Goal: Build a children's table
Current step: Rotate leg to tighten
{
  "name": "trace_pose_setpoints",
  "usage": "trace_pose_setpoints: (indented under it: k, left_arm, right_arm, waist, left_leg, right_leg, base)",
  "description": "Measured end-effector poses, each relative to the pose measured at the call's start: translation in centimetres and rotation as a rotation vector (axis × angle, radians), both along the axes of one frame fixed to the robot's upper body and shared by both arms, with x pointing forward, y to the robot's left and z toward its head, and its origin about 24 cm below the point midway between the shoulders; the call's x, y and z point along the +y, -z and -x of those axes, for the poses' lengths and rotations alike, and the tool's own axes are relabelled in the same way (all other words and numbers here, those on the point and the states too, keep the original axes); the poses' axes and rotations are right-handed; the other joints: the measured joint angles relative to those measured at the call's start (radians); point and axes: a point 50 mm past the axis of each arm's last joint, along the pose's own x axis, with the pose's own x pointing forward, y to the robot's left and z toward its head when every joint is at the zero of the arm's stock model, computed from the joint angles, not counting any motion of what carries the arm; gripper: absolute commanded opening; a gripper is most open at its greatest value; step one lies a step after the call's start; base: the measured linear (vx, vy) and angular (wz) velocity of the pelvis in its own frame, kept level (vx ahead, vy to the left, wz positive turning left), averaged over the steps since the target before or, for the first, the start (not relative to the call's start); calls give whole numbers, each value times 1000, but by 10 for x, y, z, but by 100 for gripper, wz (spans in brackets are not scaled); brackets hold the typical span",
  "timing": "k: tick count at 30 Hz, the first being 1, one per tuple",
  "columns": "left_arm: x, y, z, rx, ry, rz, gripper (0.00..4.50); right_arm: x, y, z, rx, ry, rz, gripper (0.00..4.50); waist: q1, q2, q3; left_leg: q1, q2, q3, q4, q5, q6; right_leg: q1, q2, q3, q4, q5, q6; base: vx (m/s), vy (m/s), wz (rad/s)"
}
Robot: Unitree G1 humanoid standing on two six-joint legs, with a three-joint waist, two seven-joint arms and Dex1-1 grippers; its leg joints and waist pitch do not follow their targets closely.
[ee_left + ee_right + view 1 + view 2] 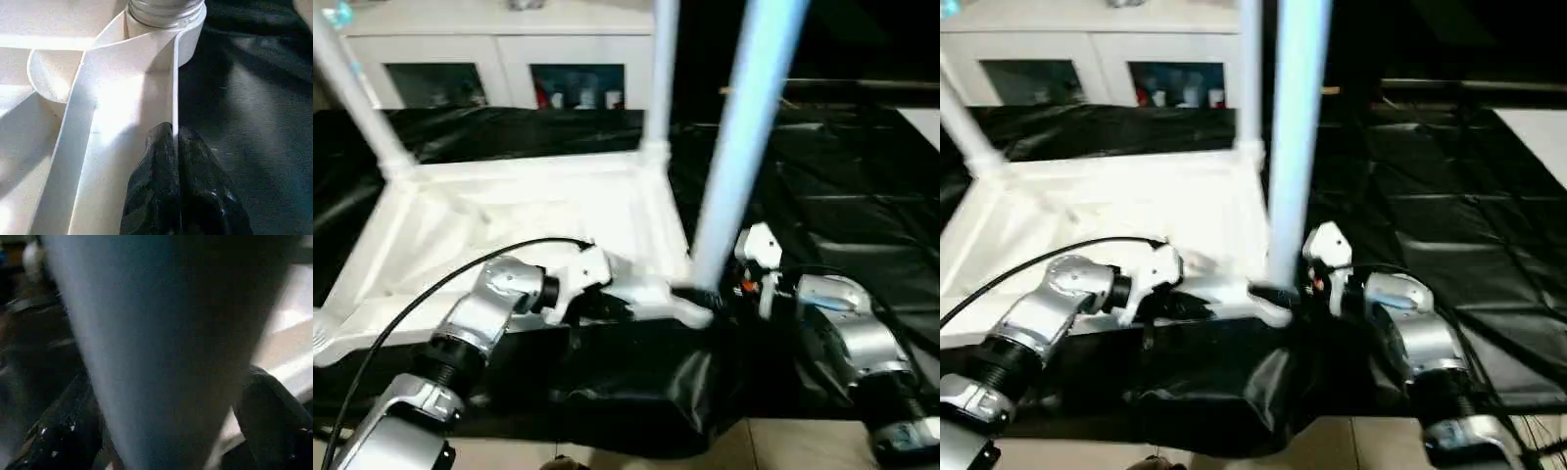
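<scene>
The white tabletop (pixel 509 215) lies upside down on the black sheet. Three white legs stand up from its corner sockets: far left (pixel 352 98), far right (pixel 659 78) and near right (pixel 744 137). My left gripper (pixel 174 132) is shut on the tabletop's thin raised rim (pixel 175 83), just short of the near right socket (pixel 188 44). Low on the near right leg (pixel 161 347), my right gripper (pixel 166 396) straddles it with one black finger (pixel 63 431) on each side. Its jaws are open, with a gap showing beside the leg.
A white cabinet with glass doors (pixel 499 59) stands behind the work. Crinkled black sheet (pixel 842 196) covers the surface to the right and hangs over the near edge (pixel 636 392). Pale floor (pixel 773 450) shows below. A black cable (pixel 411 304) arcs over my left forearm.
</scene>
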Motion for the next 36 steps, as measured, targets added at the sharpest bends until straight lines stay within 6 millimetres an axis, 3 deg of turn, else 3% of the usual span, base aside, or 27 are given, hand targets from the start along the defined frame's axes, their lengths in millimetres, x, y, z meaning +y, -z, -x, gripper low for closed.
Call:
trace_pose_setpoints:
  k: [6,14,23,36]
  left_arm:
    - [1,0,0,4,5,-6,0]
    - [1,0,0,4,5,-10,0]
    - [1,0,0,3,1,-11,0]
    - [3,0,0,5,-10,-14,0]
  right_arm:
    - [-10,0,6,28,-69,61,375]
    - [-5,0,0,-1,-70,88,375]
    - [-6,4,-1,-29,-66,116,285]
    - [-4,6,-3,-39,-61,101,269]
  waist:
    - [-2,0,0]
    - [-3,0,0]
    - [-5,0,0]
    - [-6,0,0]
  left_leg:
    - [1,0,0,0,0,0]
    - [0,0,0,1,0,0]
    - [0,0,0,1,0,0]
    - [1,1,0,3,0,0]
  right_leg:
    - [0,0,0,2,0,0]
    - [0,0,0,2,0,0]
    - [0,0,0,2,0,0]
    - [0,0,0,4,0,0]
  base:
    - [0,0,0]
    - [0,0,0]
    - [0,0,0]
    - [0,0,0]
